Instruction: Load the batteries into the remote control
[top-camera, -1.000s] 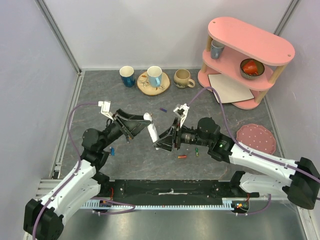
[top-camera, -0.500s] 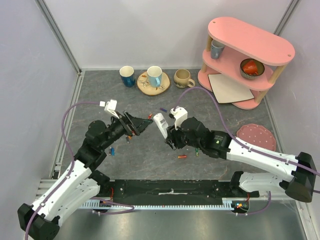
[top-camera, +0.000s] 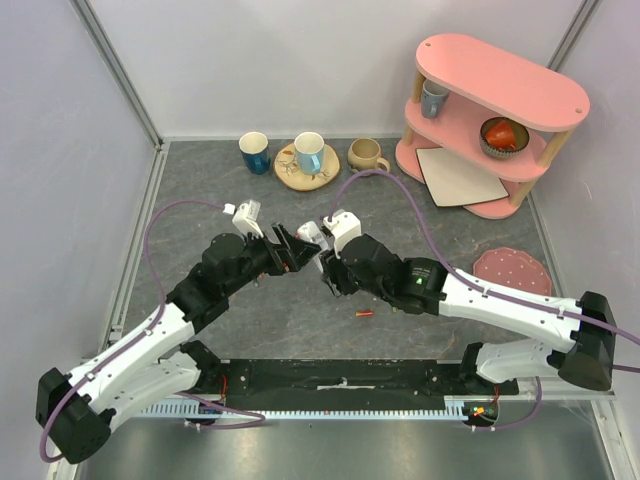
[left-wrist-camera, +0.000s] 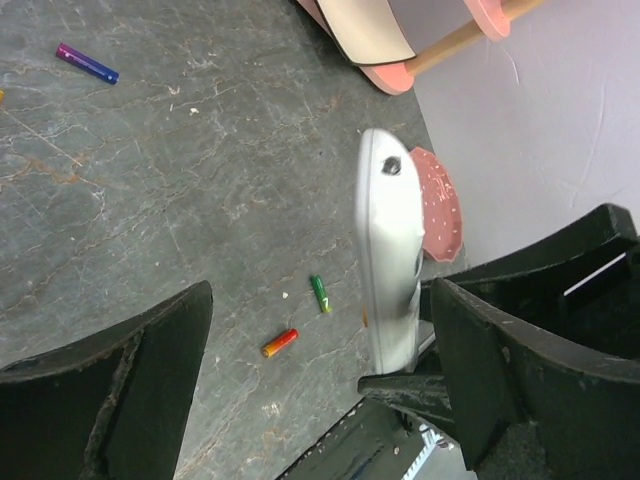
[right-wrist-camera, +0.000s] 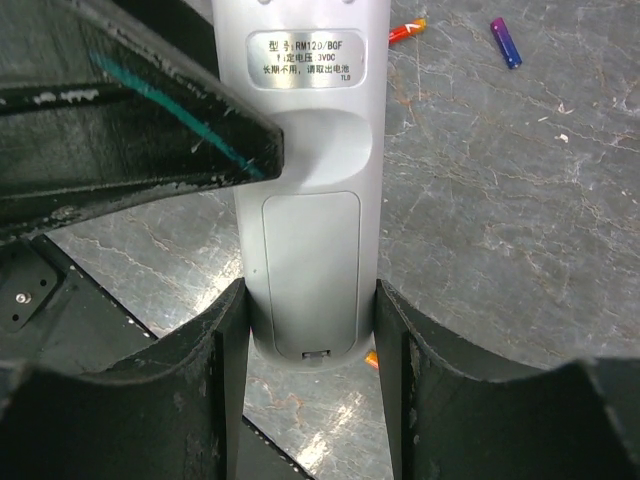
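My right gripper (right-wrist-camera: 310, 300) is shut on the lower end of the white remote control (right-wrist-camera: 308, 200) and holds it above the table. The remote's back faces the right wrist camera, with the battery cover shut. My left gripper (left-wrist-camera: 318, 296) is wide open, and the remote (left-wrist-camera: 388, 262) stands edge-on between its jaws, close to the right one. In the top view the two grippers (top-camera: 292, 250) (top-camera: 325, 260) meet at the remote (top-camera: 308, 234). A red-orange battery (left-wrist-camera: 279, 343), a green one (left-wrist-camera: 320, 294) and a purple-blue one (left-wrist-camera: 87, 62) lie on the table.
Three mugs (top-camera: 309, 152) stand at the back, one of them on a wooden coaster. A pink three-tier shelf (top-camera: 490, 120) with a white card (top-camera: 460, 176) fills the far right. A pink dotted plate (top-camera: 512, 276) lies behind the right arm.
Both grippers have moved down and closer together. The remote now sits in the right gripper alone, and the open left gripper has come down around it.
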